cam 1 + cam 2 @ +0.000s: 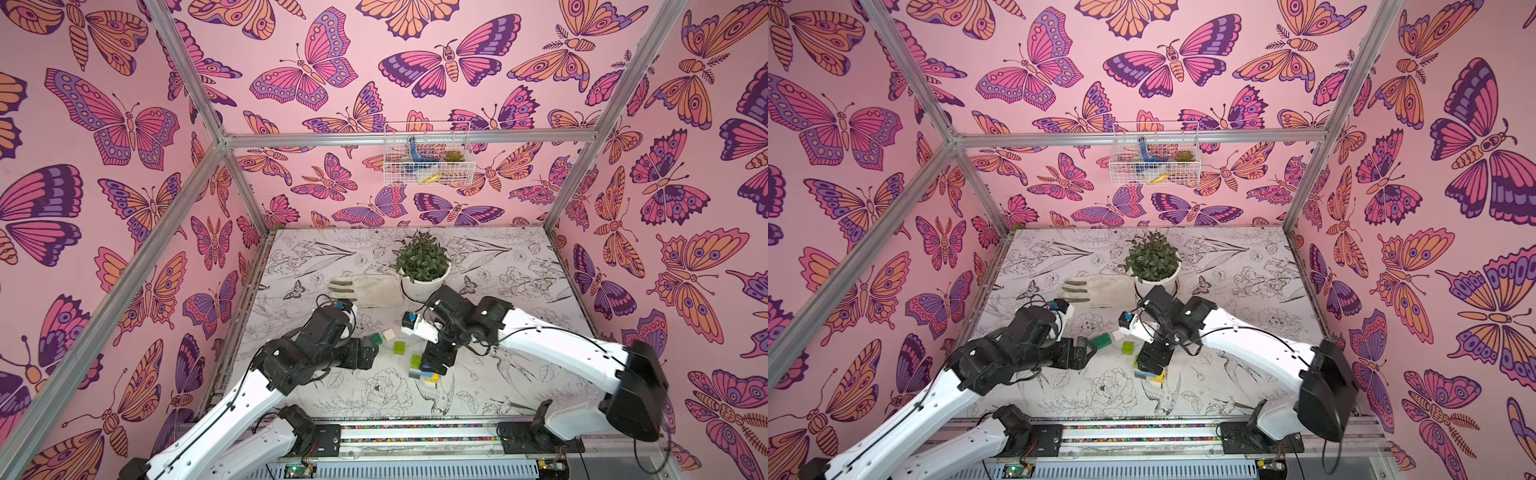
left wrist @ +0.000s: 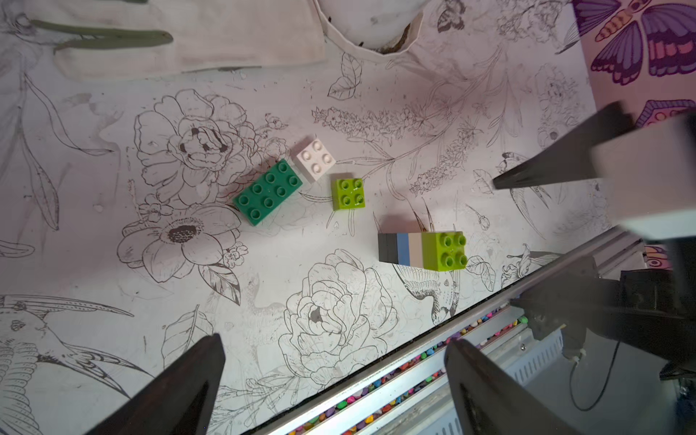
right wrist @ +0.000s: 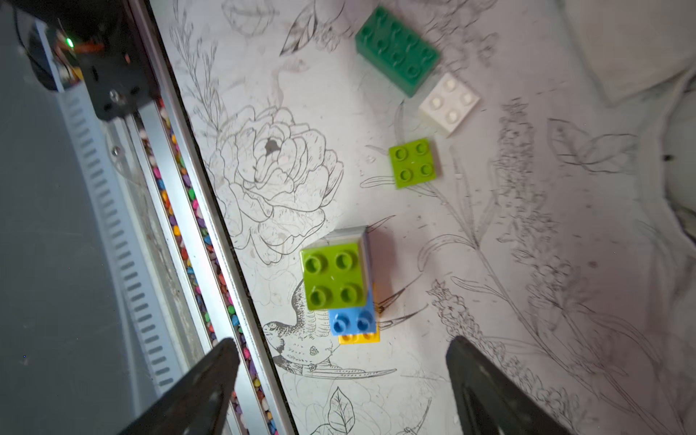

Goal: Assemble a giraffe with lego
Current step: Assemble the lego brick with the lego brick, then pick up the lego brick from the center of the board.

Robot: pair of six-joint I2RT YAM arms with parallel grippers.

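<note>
Giraffe (image 1: 415,360) partly hidden behind right hand (image 1: 434,360) in both top views; basket (image 1: 428,174) contents too small to identify.

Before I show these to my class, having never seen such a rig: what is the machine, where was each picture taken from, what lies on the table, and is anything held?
It is two robot arms, each with a two-fingered gripper. Two pictures look down from overhead; two come from cameras on the wrists. On the table are a half-built brick stack, a green brick, a white brick, a lime brick, a potted plant and a glove. The left gripper and right gripper are open, holding nothing.
</note>
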